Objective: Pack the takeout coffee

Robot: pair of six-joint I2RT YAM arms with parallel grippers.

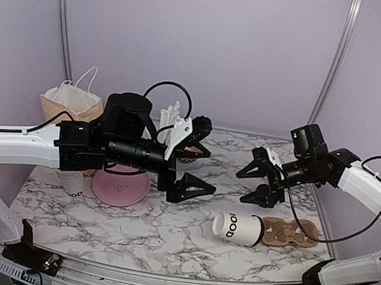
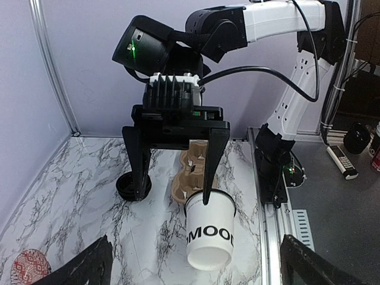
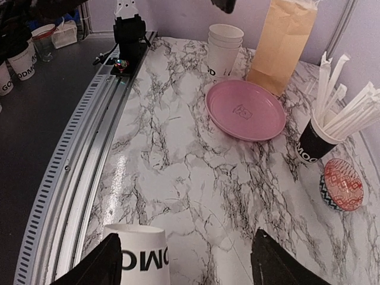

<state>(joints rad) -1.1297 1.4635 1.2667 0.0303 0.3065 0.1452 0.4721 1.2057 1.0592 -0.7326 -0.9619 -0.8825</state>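
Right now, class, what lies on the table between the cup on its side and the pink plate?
Only bare marble table lies between the cup and the plate. The right wrist view shows it best.

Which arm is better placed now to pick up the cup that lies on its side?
Right. The right tool, open, hangs well above the lying white cup beside the cardboard carrier; the left tool is open too, but farther off.
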